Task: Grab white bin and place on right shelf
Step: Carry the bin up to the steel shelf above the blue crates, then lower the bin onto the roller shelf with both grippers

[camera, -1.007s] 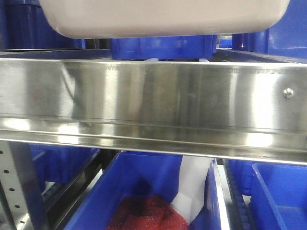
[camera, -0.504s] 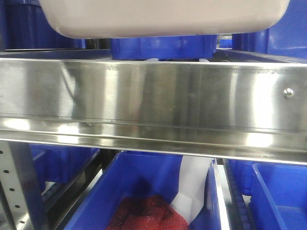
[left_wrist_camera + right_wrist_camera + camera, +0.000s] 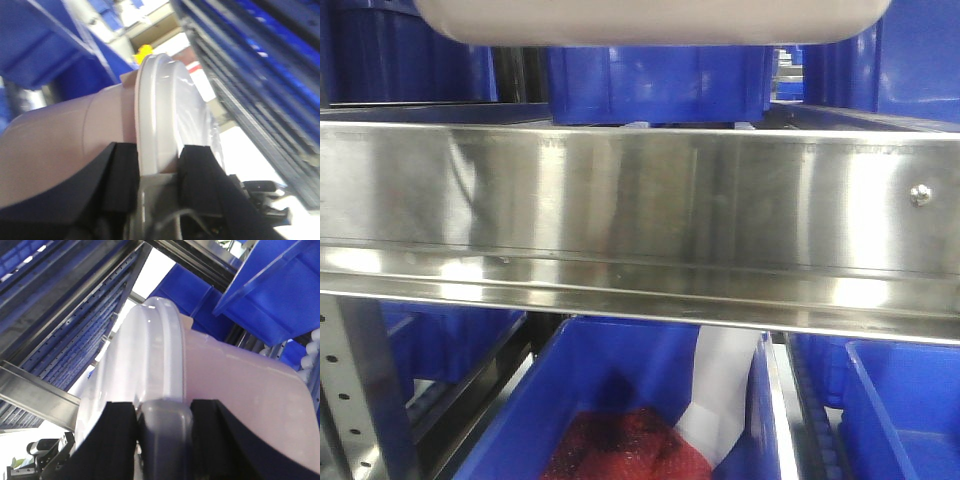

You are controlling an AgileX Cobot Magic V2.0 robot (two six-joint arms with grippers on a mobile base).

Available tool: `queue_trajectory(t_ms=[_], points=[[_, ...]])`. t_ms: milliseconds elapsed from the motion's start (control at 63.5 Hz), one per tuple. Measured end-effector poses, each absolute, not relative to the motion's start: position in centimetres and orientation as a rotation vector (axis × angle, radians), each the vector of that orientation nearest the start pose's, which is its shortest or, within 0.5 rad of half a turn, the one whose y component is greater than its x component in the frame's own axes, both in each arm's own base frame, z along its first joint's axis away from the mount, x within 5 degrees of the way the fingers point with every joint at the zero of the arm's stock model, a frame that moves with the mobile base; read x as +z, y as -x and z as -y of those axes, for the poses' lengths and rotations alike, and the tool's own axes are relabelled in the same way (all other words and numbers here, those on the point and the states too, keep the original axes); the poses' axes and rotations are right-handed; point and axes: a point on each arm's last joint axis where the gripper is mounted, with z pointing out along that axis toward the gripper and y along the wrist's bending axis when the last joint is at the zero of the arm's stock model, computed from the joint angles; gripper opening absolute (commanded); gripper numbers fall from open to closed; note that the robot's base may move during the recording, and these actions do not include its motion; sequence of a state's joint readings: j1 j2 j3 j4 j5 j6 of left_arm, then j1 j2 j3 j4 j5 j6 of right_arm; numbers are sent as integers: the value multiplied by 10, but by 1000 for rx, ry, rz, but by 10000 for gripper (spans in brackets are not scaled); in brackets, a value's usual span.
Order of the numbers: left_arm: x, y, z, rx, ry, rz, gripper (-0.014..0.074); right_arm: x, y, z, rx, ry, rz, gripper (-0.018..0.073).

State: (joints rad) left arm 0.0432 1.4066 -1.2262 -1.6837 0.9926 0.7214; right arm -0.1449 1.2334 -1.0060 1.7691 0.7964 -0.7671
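The white bin (image 3: 650,20) hangs at the top of the front view, only its pinkish-white underside showing, well above the right shelf's steel front rail (image 3: 640,195). My left gripper (image 3: 156,172) is shut on the bin's rim and glossy lid (image 3: 165,115); the tub's side (image 3: 60,140) shows to the left. My right gripper (image 3: 162,432) is shut on the bin's rim, with the lid (image 3: 135,365) to its left and the tub body (image 3: 240,395) to its right. Neither gripper shows in the front view.
Blue crates (image 3: 655,85) stand on the shelf level behind the rail. Below the rail, a blue crate (image 3: 620,400) holds red mesh and white paper. A perforated upright (image 3: 345,400) stands at lower left. Blue crates (image 3: 270,290) and rack rails (image 3: 60,315) surround the bin.
The white bin has risen in the front view; less of its underside shows now and more of the blue crate behind it is uncovered.
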Motion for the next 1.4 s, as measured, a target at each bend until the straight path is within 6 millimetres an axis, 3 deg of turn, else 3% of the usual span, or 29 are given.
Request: queue_trajectory(t_ms=[378,519,582,693,771,850,1196,1401], points=[[377,-323,61,-1446,104,-1861,-120,351,-302,-29,1339,-415,-1775,86],[375,-324,61,-1423,83,-1876,14,344,-307,-29,1325,-394,-1792,331],[372,-324,61,-1403,65,-1891,152,344,-308,-29,1320,-380,-1794,487],[366,-325,62,-1353,-9,-1928,370,345,-307,-33,1318,-313,-1798,631],[364,-324,64,-1331,-53,-1949,478,347,-305,-37,1323,-238,-1794,631],[361,-323,65,-1321,-75,-1965,524,347,-305,-38,1308,-194,-1792,631],[356,-317,71,-1249,-240,-2062,526,333,-304,-40,1033,29,-1937,631],[370,-315,70,-1102,-423,-2103,526,345,-308,-36,867,138,-1960,631]])
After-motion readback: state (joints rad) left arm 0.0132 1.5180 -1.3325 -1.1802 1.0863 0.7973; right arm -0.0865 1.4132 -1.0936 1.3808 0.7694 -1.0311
